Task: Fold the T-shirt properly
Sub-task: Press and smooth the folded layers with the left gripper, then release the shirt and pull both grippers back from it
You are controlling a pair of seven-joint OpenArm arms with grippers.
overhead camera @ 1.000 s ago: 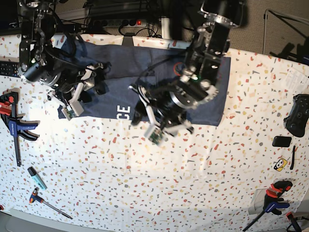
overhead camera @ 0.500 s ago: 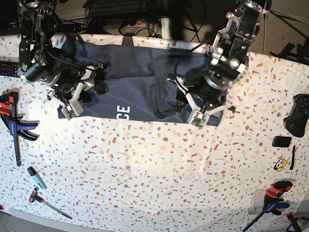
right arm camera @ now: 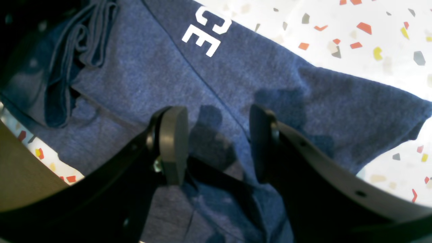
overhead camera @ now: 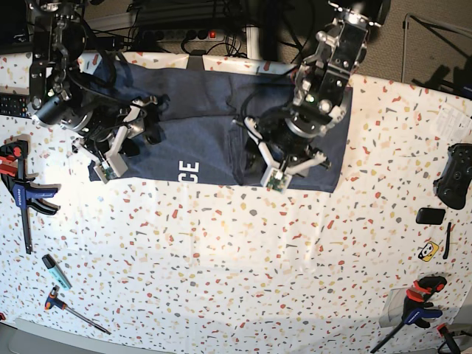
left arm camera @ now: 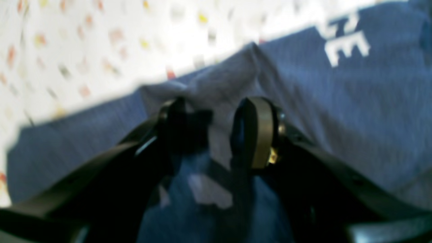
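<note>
The large heathered navy-blue cotton T-shirt (overhead camera: pixel 199 125) with white block lettering lay spread along the far side of the white speckled table (overhead camera: pixel 243 273). The left tool (left arm camera: pixel 216 135) hung over a raised ridge of the cloth, its jaws apart with the fold running up between them, though the blur hid whether they touched it. The right tool (right arm camera: pixel 217 145) stood well above the flat fabric near a sleeve, jaws wide and empty, the lettering just beyond its fingertips.
</note>
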